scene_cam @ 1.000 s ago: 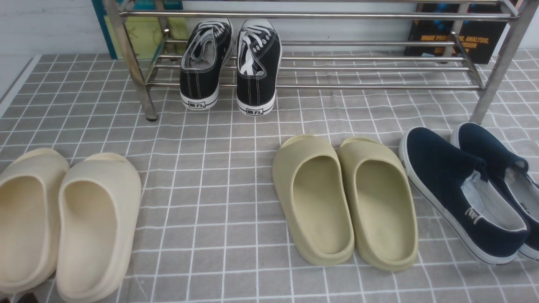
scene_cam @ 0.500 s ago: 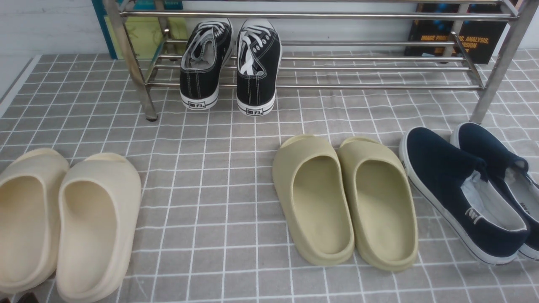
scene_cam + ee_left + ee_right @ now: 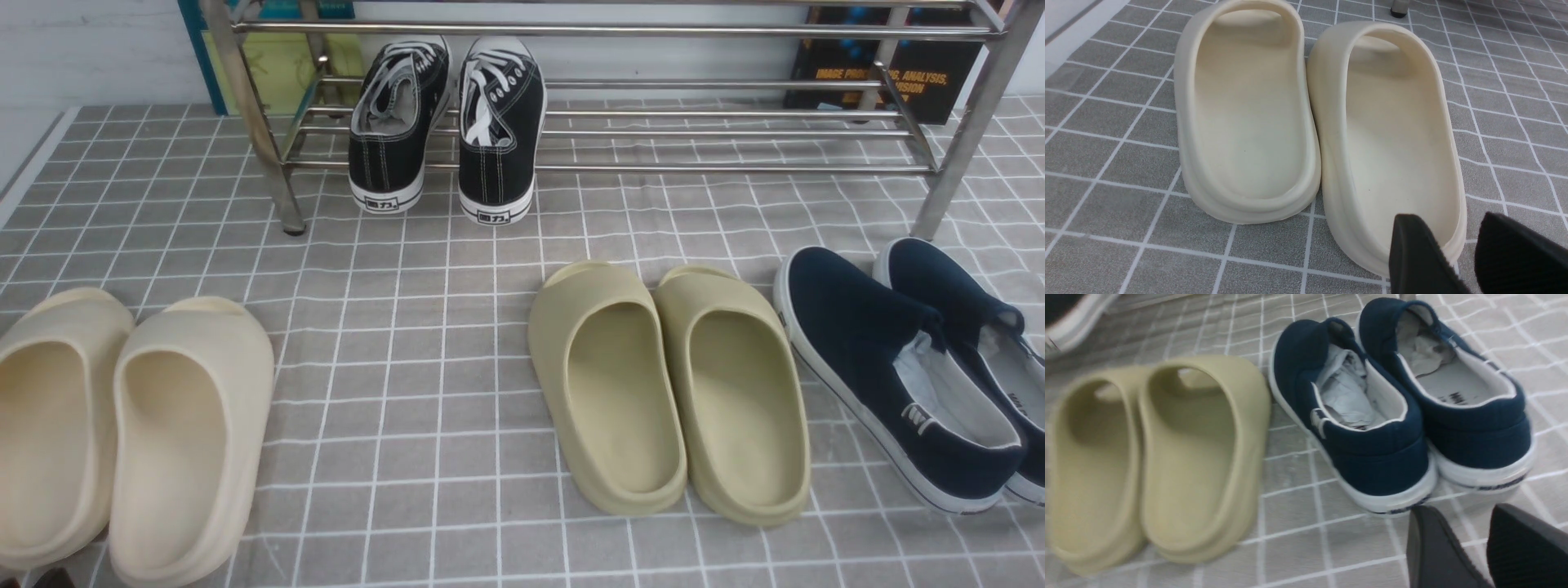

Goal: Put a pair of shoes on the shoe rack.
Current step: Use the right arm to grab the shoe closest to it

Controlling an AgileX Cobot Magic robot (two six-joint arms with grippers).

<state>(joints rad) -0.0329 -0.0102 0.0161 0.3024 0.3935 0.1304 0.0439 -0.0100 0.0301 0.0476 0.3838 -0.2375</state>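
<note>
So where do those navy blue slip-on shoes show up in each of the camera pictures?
Front view: the navy shoes sit at lower right, just right of the olive slides.
Left wrist view: not in it; only the cream slides show.
Right wrist view: the navy shoes, heels towards the camera, lie beside the olive slides.
Shared landmark: the olive slides, in the front and right wrist views.

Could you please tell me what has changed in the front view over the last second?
Nothing visibly changed. The navy shoes still lie on the floor beside the olive slides, and the black sneakers remain on the shoe rack.
</note>
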